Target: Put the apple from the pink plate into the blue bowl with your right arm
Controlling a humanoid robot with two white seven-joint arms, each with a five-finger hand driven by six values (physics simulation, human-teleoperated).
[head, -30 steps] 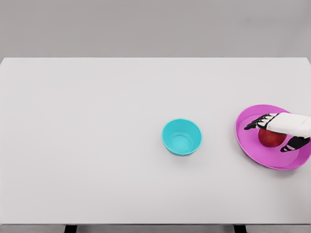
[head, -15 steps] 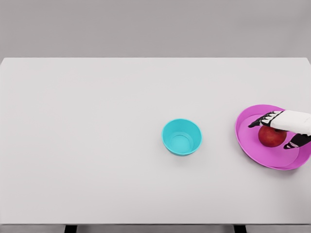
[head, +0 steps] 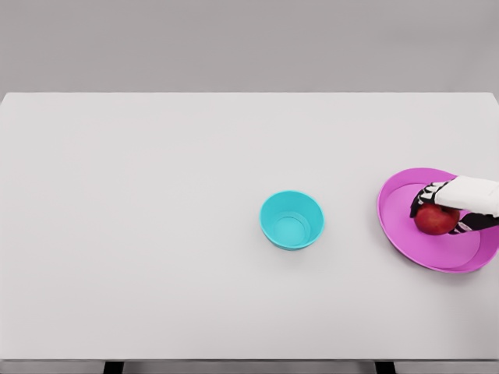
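A broad, matte white table (head: pixel 156 234) filled the head view, smooth and featureless under flat simulated light. Near its middle stood the blue bowl (head: pixel 291 220), a small round turquoise vessel with a plain glossy wall and a paler flat bottom showing inside. Well apart from it, at the table's right edge, lay the pink plate (head: pixel 405 238), a wide shallow magenta disc with a low raised rim. On the plate sat the apple (head: pixel 437 220), round, smooth and deep red, at about the plate's centre. The right hand (head: pixel 451 204) reached in from the right edge, its white casing over the apple's top and far side. Its dark-jointed fingers (head: pixel 421 199) curled down over the apple's left and upper flank, and another digit showed at the lower right, so the fruit sat enclosed between them, touching, and was gripped while resting on the plate.
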